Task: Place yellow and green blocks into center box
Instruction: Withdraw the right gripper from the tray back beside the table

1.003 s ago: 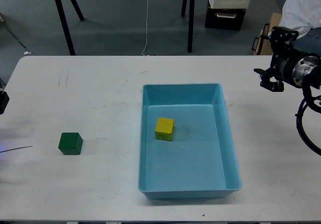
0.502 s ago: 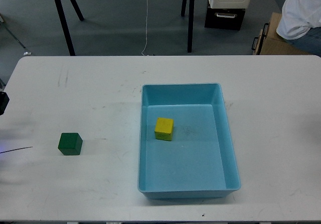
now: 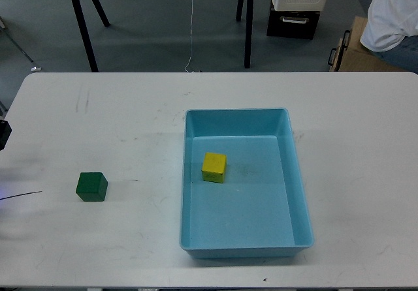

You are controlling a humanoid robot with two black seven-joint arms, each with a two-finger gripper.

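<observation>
The yellow block (image 3: pixel 214 167) lies inside the light blue box (image 3: pixel 297 173), in its upper left part. The green block (image 3: pixel 91 186) sits on the white table (image 3: pixel 117 121), well to the left of the box. Only a small dark piece of my left arm (image 3: pixel 3 134) shows at the left edge of the head view, above and left of the green block; its fingers cannot be made out. My right gripper is out of view.
Beyond the table's far edge are black stand legs (image 3: pixel 81 23), a white and black case (image 3: pixel 297 4) on the floor, and a seated person (image 3: pixel 395 17) at the top right. A thin dark wire (image 3: pixel 19 194) lies near the left edge.
My right arm, seen at the right edge one second ago, has withdrawn out of view. The blocks, the box and the dark piece at the left edge have not moved.
</observation>
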